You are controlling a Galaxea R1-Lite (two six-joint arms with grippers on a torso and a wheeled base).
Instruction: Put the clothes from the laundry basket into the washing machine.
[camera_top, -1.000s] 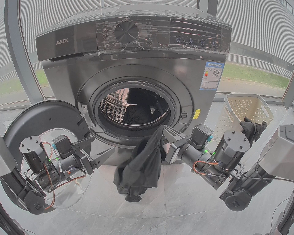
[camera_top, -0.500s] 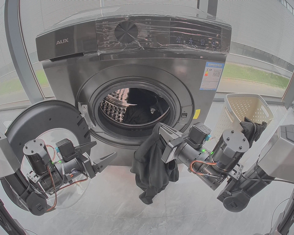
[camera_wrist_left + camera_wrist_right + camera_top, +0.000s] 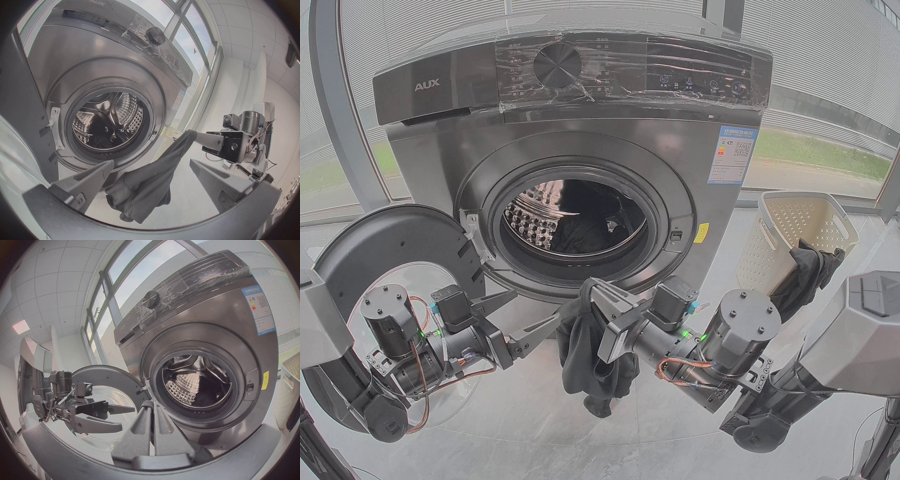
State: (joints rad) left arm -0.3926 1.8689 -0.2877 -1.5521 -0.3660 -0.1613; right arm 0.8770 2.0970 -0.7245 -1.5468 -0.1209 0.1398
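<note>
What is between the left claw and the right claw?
The dark garment, hanging from the shut right claw beside the open left claw; the head view shows it.

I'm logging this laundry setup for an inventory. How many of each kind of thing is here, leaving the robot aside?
Washing machine: 1
Laundry basket: 1
Dark clothing: 3 (drum heap, pieces not separable; hanging garment in right gripper; draped garment over the basket rim)
Total: 5
</note>
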